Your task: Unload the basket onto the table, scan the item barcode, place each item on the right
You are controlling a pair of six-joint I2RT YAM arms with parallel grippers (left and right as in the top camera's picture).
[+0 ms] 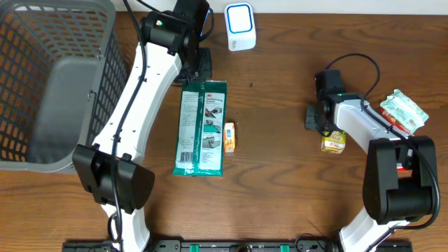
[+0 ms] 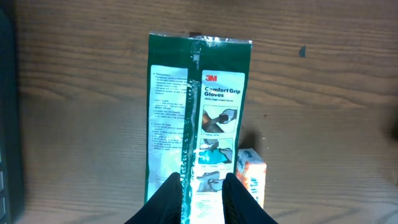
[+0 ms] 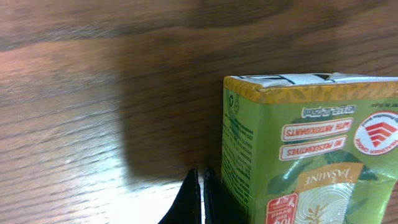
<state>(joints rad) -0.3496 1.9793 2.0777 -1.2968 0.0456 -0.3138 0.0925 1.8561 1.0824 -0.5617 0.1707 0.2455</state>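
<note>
Progress, judged: early, no scan done. Nothing is lifted or held up to the scanner.

Nearest the robot on the table [image 1: 280, 182], the green glove pack [image 1: 201, 128] lies flat, long axis running away from the robot, printed side up. It is probably the item to scan. A pale patch at its near left corner may be the barcode, too small to read. A small orange box [image 1: 229, 136] lies just beside the pack's right edge, so it could get dragged along when the pack moves.

On the right side, a yellow-green tea carton [image 1: 334, 142] lies on the table. The right tool [image 3: 201, 177] is just beside it with its fingers pressed together on nothing, the carton's side next to them but not held. Further right is a green snack pack [image 1: 404, 110], well apart from the glove pack.

Further out, the left tool [image 2: 201, 179] sits over the far end of the glove pack. In the left wrist view its fingers stand a little apart, straddling the centre seam. Cannot tell if they pinch the film or only hover.

Farthest, the white-and-blue scanner [image 1: 239, 26] stands at the table's far edge, near the left tool with nothing between them. A grey mesh basket [image 1: 21, 42] fills the far left corner, out of the way.

Left to do: get a firm hold, lift the pack, turn the barcode to the scanner.
</note>
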